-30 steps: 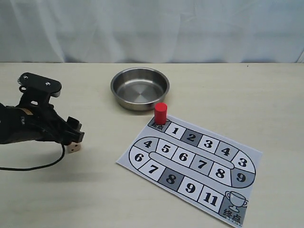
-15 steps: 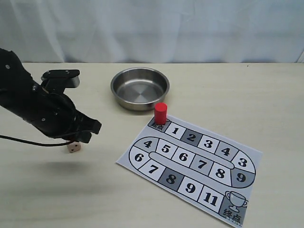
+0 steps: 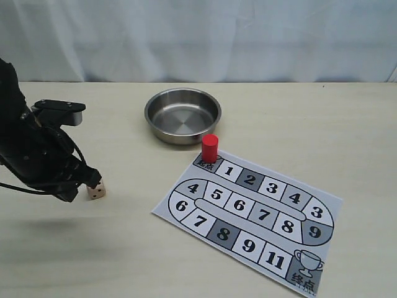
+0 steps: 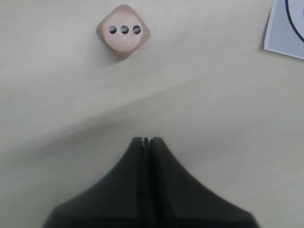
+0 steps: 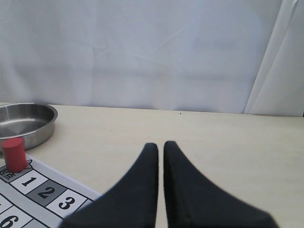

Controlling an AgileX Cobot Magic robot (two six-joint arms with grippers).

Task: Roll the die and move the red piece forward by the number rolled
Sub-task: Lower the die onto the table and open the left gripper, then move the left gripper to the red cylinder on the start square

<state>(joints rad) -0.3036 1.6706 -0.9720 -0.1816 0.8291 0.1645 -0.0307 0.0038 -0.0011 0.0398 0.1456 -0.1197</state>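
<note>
Left gripper (image 4: 146, 140): we saw its jaws pressed together, empty, just beside the die.
Die (image 4: 124, 31): lay on the table (image 3: 347, 124), three pips up.
Right gripper (image 5: 160, 144): nearly closed, empty.
Red piece (image 3: 209, 148): stood on the board's (image 3: 248, 214) start square.

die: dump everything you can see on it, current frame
The die is a small light tan cube, wood by the look, with rounded corners and dark pips. It sits flat on the bare table, left of the game board, and the face toward the left wrist camera shows three pips in a row. Nothing grips it: the left gripper is shut and clear of it.
</note>
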